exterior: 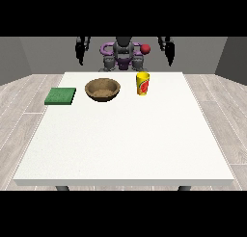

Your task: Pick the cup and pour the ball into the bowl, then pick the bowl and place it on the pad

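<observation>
Counter: large white counter (123,149), grey plank floor, grey walls.
Cup: yellow cup with red label (142,83), upright, mouth up, far side.
Bowl: brown wooden bowl (102,89), beside cup.
Pad: flat green square pad (61,96), left edge.
Hands: hand at the view's left (81,50) and hand at the view's right (167,49) hang raised, holding nothing; finger spread unclear.

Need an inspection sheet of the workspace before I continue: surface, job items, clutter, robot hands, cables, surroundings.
Surface: white table, mostly bare.
Job's things: yellow cup upright at the far edge; brown bowl at its view-left, apart from it; green pad near the view-left edge, nothing on it. Ball: red, behind the table's far edge, near the robot's body.
Clutter: nothing seen.
Robot hands: robot hand at the view's left and robot hand at the view's right both hang behind the table, touching nothing.
Cables: nothing seen.
Surroundings: wood-plank floor, grey walls.
</observation>
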`<state>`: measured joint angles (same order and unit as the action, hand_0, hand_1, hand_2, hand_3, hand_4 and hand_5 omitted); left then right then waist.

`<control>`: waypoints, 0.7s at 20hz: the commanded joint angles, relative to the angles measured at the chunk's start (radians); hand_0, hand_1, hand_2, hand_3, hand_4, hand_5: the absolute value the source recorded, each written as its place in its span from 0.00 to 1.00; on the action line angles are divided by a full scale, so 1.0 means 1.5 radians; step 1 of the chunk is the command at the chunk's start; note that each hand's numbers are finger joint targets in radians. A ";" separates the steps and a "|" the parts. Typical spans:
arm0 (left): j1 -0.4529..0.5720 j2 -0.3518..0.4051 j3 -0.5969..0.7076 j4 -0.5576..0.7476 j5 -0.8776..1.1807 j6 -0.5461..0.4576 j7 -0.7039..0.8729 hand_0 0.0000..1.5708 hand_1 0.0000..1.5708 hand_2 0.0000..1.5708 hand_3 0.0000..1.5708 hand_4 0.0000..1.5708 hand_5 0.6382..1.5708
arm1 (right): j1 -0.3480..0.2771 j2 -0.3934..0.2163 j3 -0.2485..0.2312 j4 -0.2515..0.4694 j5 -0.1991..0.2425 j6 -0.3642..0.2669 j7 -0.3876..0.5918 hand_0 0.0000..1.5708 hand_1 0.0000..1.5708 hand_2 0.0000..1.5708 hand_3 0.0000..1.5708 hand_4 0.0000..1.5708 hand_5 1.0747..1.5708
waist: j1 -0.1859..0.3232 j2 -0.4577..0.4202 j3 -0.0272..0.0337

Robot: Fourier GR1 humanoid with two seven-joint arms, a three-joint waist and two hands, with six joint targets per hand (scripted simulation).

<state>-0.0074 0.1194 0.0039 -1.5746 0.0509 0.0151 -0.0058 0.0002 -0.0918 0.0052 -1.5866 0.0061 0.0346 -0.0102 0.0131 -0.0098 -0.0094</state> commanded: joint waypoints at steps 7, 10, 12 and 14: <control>-0.050 -0.025 0.012 -0.104 0.080 0.010 0.138 0.00 0.00 0.00 0.00 0.00 0.99 | 0.010 -0.065 -0.100 -0.046 -0.118 0.060 0.079 0.00 0.00 0.00 0.00 0.00 1.00 | -0.026 -0.156 0.0075; -0.049 0.014 0.028 -0.166 0.085 -0.001 0.179 0.00 0.00 0.00 0.00 0.00 0.99 | 0.037 -0.104 -0.139 -0.040 -0.141 0.102 0.046 0.00 0.00 0.00 0.00 0.00 1.00 | -0.004 -0.131 0.0067; -0.064 0.016 0.068 -0.130 0.082 0.020 0.148 0.00 0.00 0.00 0.00 0.00 0.98 | 0.011 -0.098 -0.134 -0.108 -0.175 0.103 0.111 0.00 0.00 0.00 0.00 0.00 1.00 | -0.044 -0.098 0.0062; -0.036 0.002 0.058 -0.127 0.078 -0.004 0.075 0.00 0.00 0.00 0.00 0.00 0.97 | 0.000 -0.103 -0.165 -0.073 -0.178 0.109 0.067 0.00 0.00 0.00 0.00 0.00 1.00 | -0.024 -0.056 0.0062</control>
<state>-0.0610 0.1236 0.0609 -1.7620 0.1550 0.0203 0.1550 0.0104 -0.2258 -0.1881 -1.6880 -0.2101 0.1681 0.0972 -0.0153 -0.1579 -0.0002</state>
